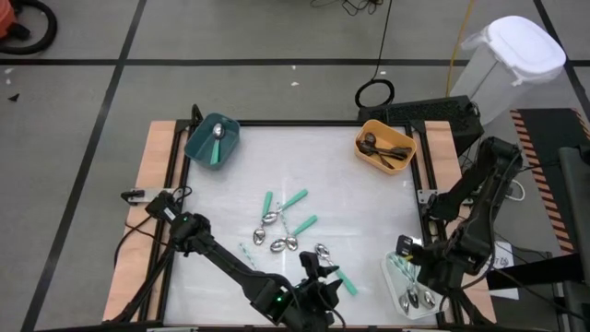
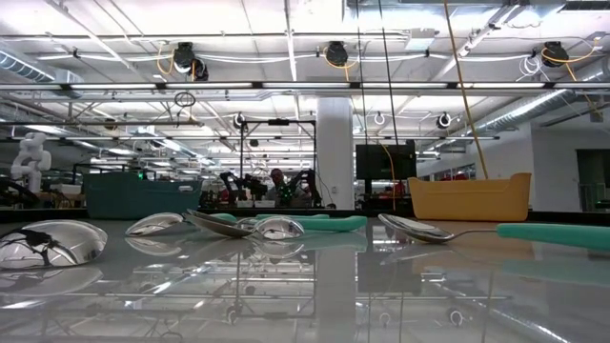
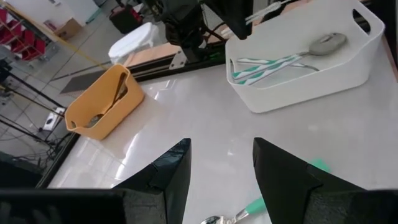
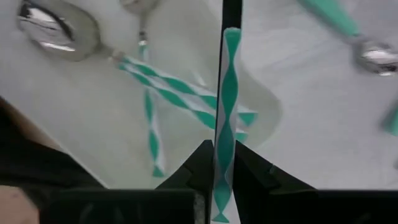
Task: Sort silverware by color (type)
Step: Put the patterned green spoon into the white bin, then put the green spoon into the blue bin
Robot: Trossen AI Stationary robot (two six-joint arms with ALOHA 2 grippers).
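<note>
Several spoons with teal handles and shiny bowls (image 1: 286, 226) lie in the table's middle; in the low view they show as shiny spoons (image 2: 257, 227). Teal-and-white striped spoons (image 3: 273, 62) lie in the white bin. Dark utensils (image 1: 385, 148) sit in the orange bin, and one spoon (image 1: 217, 134) lies in the teal bin. My left gripper (image 3: 221, 146) is open near the table's near edge, above a teal-handled spoon (image 3: 249, 208). My right gripper (image 4: 222, 152) is shut on a striped spoon over the white bin (image 1: 406, 295). My right gripper pinches a spoon's teal-and-white striped handle (image 4: 227, 118) between its two fingers. The fingers point down at the white bin, and the handle runs along them and sticks out past their tips. The spoon is lifted clear of the bin; its bowl end does not show.
The white bin (image 3: 292, 87) stands at the near right corner, the orange bin (image 1: 364, 152) at the far right and the teal bin (image 1: 195, 143) at the far left. A black frame (image 1: 295, 122) rims the table. A white lidded can (image 1: 516, 55) stands beyond the far right corner.
</note>
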